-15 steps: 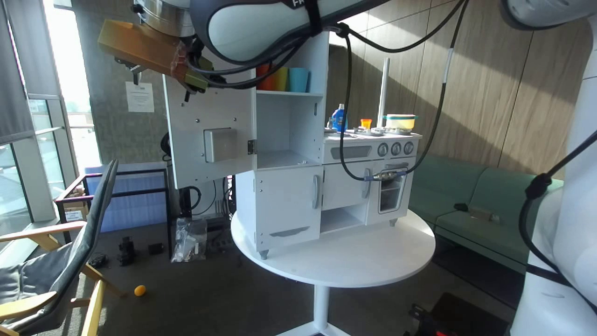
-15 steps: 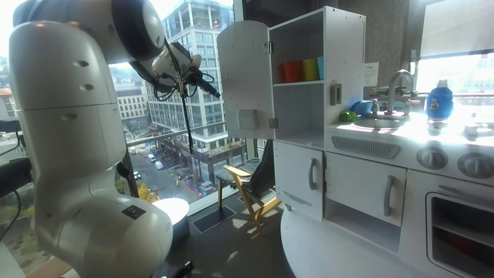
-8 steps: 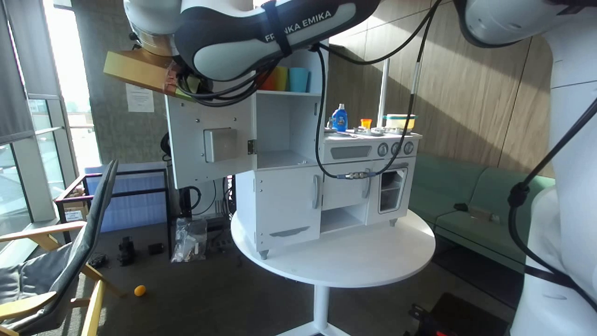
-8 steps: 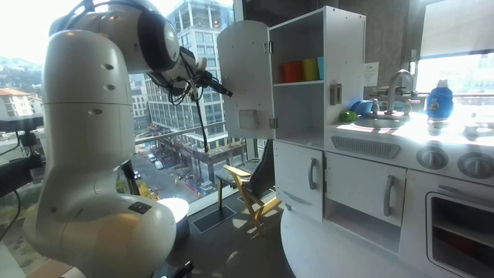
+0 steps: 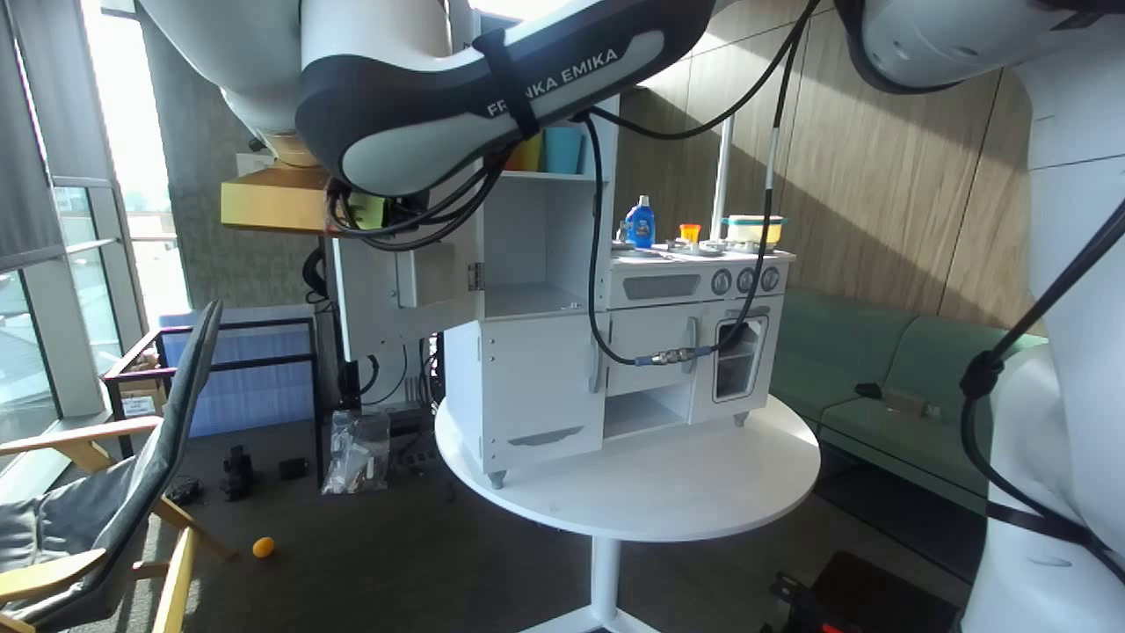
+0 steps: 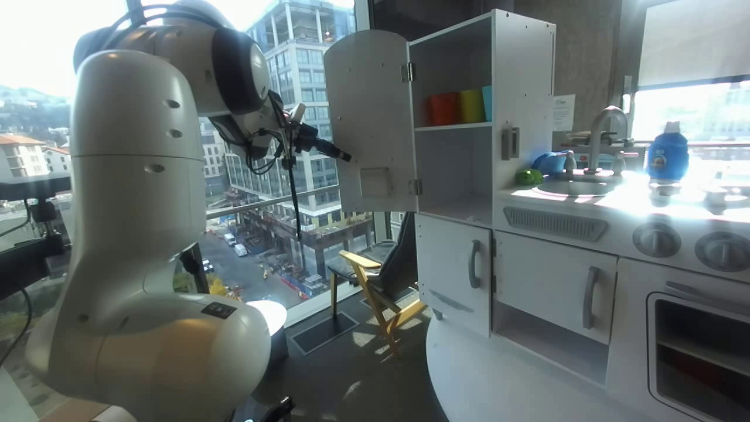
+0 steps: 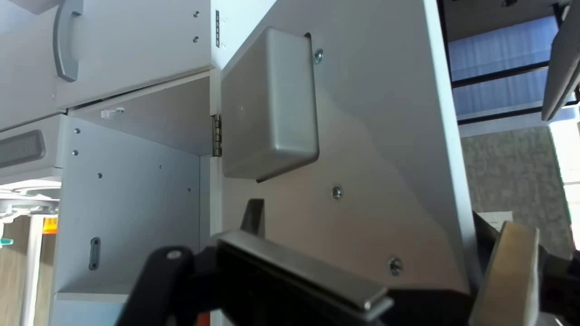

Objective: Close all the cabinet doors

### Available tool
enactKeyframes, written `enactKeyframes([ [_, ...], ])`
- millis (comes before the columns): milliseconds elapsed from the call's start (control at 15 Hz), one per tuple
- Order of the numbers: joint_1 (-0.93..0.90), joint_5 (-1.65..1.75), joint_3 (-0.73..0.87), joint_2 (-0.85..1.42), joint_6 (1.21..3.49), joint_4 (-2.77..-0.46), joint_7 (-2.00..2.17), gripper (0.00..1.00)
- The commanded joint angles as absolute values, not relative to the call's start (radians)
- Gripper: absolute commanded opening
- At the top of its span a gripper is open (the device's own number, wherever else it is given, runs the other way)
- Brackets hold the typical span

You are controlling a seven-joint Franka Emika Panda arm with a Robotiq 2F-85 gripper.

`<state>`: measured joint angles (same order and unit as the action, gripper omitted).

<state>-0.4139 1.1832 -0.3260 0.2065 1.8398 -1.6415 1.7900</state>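
Note:
The upper door (image 5: 409,294) of the white play-kitchen cabinet stands wide open in both exterior views, its inner face (image 6: 375,123) showing a grey box. My gripper (image 6: 347,156) is at the door's free edge. In the wrist view my gripper (image 7: 368,215) is open: one finger lies before the inner face of the door (image 7: 353,131), the other beyond its free edge. Touch cannot be told. In an exterior view the arm hides the fingers. The lower left door (image 5: 540,387), the middle door (image 6: 554,284) and the windowed oven door (image 5: 738,356) look shut.
A red cup (image 6: 443,109) and a yellow cup (image 6: 470,106) stand on the upper shelf. The kitchen stands on a round white table (image 5: 668,501). A blue bottle (image 6: 668,153) is on the counter. The arm's cable (image 5: 598,290) hangs before the cabinet. A chair (image 5: 180,448) stands nearby.
My gripper has come lower and nearer to the door's free edge. The upper door has swung a little toward the cabinet. The cable has shifted with the arm.

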Motion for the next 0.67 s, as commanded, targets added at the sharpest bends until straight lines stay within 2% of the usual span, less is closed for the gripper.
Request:
enactKeyframes([
  [0,-0.43,1.213,-0.324,0.119,1.754,-1.75,1.812,1.0],
  [600,-0.409,1.099,-0.362,-0.13,1.545,-2.004,1.86,1.0],
])
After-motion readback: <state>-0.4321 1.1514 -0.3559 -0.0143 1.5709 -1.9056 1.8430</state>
